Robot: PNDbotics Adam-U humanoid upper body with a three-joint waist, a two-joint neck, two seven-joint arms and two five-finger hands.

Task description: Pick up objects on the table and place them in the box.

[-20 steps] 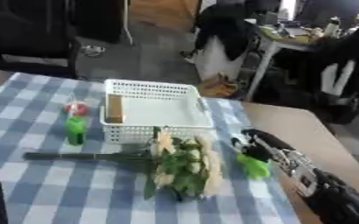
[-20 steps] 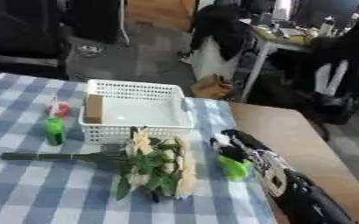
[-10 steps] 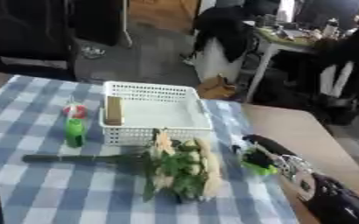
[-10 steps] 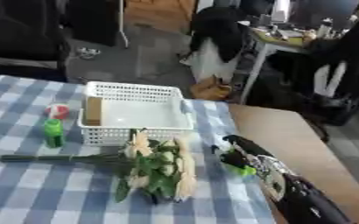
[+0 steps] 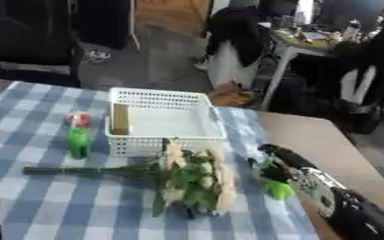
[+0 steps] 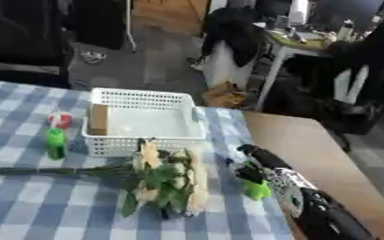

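Basket [image 5: 164, 99] holds only a brown block [image 5: 120, 118]; flower bouquet [image 5: 191, 177] and green bottle [image 5: 79, 140] remain outside. My right hand [image 5: 279, 166] is open at a green object [image 5: 280, 189].

1. Both views come from the head, looking steeply down and forward across the checked tablecloth [image 5: 56, 206] toward the room beyond its far edge.
2. The left eye sits slightly left: the white basket [image 5: 166, 123] lies nearer centre there, further left in the right eye.
3. They share the basket, the flower bouquet [image 6: 164, 180] and the right hand [image 6: 257, 171] at the table's right edge.
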